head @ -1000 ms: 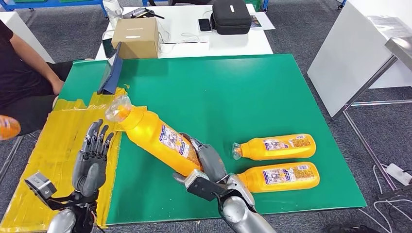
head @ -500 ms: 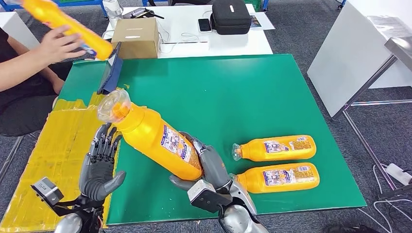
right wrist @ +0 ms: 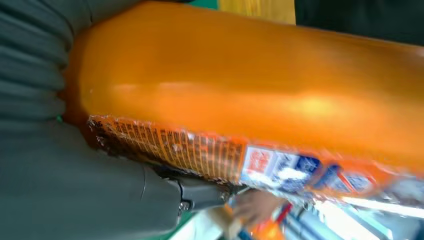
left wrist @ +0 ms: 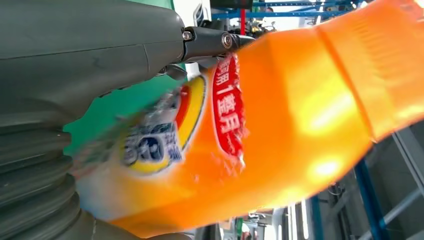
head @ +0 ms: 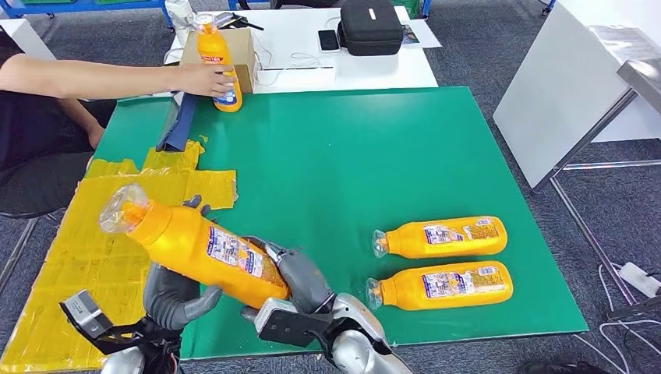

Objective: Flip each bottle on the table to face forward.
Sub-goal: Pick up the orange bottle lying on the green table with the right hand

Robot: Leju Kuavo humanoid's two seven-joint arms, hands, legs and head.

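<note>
The right hand [head: 300,282] grips the base end of a large orange bottle [head: 204,251], its fingers wrapped over the labelled side. The bottle is lifted off the green tabletop [head: 343,148] and tilted, its clear cap end pointing up and toward the robot's left, over the yellow sheet [head: 78,257] taped along that side. The left hand [head: 178,294] is under the middle of the same bottle, cupping it from below with a fingertip showing above the bottle's far edge. In the left wrist view the bottle [left wrist: 280,125] lies against that hand's thumb [left wrist: 90,45]; in the right wrist view the bottle [right wrist: 260,85] lies across the hand [right wrist: 80,200].

To the robot's right, two more bottles lie flat on the tabletop, side by side, caps toward the robot's left: the far one [head: 440,237] and the near one [head: 440,284]. At the far left corner a person's hand [head: 204,79] holds a fourth bottle [head: 217,62] upright, beside a cardboard box [head: 243,48].
</note>
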